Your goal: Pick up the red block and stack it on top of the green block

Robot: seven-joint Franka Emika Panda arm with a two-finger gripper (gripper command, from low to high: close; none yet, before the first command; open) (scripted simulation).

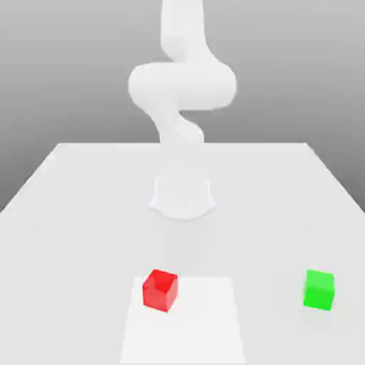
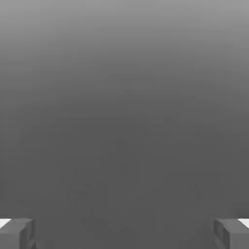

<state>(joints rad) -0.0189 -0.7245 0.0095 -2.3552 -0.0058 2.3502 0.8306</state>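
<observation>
The red block (image 1: 160, 289) sits on the white table (image 1: 71, 214) near its front edge, a little toward the exterior view's left. The green block (image 1: 319, 289) rests on the table at about the same depth, far over on the exterior view's right, well apart from the red one. The white arm (image 1: 182, 85) rises from its base (image 1: 182, 197) behind both blocks and curls upward. In the hand view my gripper (image 2: 124, 234) is open, its two grey fingertips (image 2: 17, 234) standing far apart with nothing between them, against a plain grey backdrop.
A paler square patch (image 1: 199, 328) marks the table surface under and beside the red block. The table's edges run along both sides and the back, with grey background beyond.
</observation>
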